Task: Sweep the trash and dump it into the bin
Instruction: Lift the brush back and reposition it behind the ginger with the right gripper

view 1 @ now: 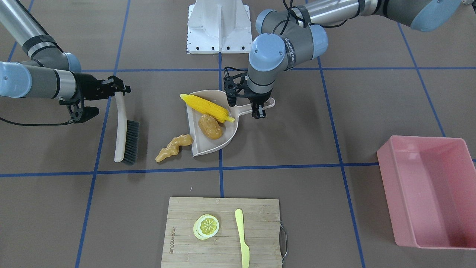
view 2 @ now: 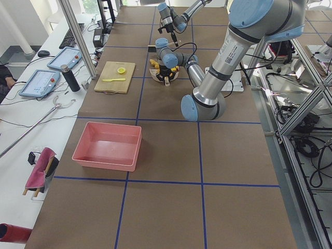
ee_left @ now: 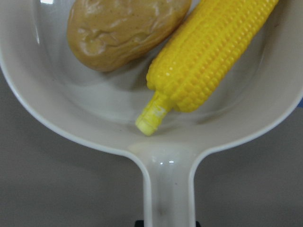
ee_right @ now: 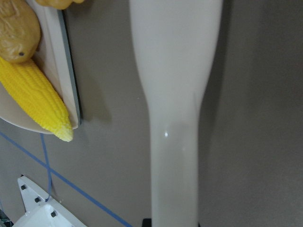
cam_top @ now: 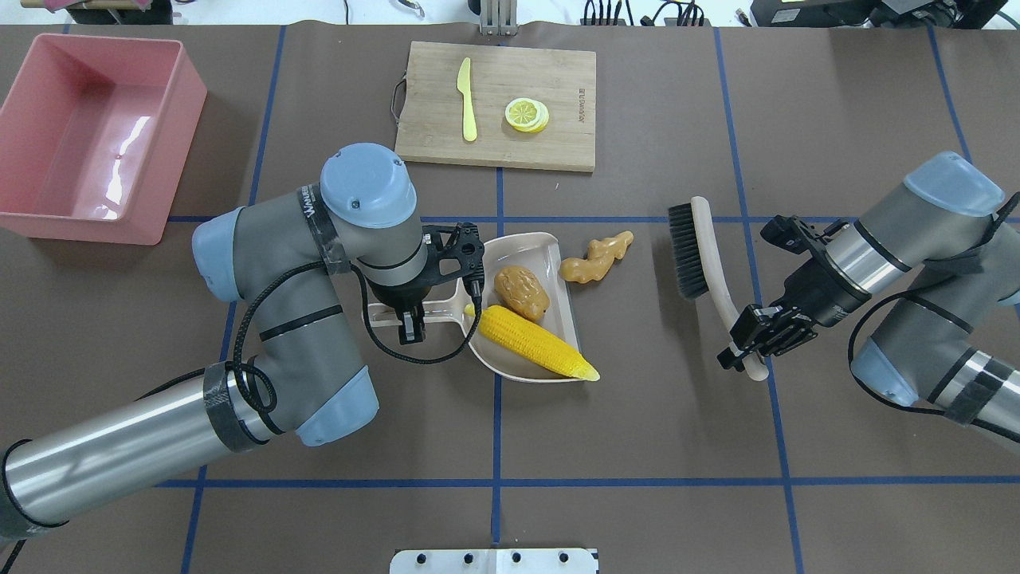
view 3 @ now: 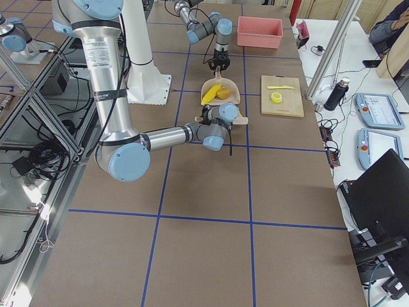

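Corn cob (view 1: 206, 108) and potato (view 1: 210, 126) lie in the dustpan (view 1: 214, 147), whose handle the left claw (view 1: 259, 112) pinches, while the ginger root (view 1: 174, 147) rests on the table (view 1: 297, 186) just beside its lip, the right claw (view 1: 118, 89) pinches the brush (view 1: 119, 126) handle, and the bin (view 1: 386, 175) stands well apart.

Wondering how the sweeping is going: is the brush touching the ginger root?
Apart. The overhead view shows a strip of bare table between the brush and the ginger root.
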`<state>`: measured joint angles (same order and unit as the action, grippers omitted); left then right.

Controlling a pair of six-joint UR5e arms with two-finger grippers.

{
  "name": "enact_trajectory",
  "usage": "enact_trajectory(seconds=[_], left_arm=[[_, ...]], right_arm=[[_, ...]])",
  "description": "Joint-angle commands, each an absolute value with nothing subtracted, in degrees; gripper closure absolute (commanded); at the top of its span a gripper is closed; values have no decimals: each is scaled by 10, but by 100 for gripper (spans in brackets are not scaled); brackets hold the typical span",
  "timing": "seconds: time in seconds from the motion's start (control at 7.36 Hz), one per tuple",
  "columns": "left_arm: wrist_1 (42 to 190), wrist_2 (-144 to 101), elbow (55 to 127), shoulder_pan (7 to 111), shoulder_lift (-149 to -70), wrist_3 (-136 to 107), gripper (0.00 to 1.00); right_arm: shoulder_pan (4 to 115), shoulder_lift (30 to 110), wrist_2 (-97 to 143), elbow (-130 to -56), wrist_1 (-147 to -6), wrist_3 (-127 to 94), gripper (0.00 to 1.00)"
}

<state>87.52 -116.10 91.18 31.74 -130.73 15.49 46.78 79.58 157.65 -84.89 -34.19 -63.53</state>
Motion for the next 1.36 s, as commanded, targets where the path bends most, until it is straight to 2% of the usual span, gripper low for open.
enact_trajectory(seconds=[0.0, 0.54, 1.22], left_arm=[[875, -1162, 913, 317, -1307, 156, 100], [845, -1162, 920, 318, -1310, 157, 100], [842, -1162, 922, 318, -1310, 157, 100]], right_arm=[[470, 788, 1578, -830, -345, -600, 100], [458, 706, 1574, -793, -387, -600, 100], [427, 684, 1558, -782, -407, -613, 100]])
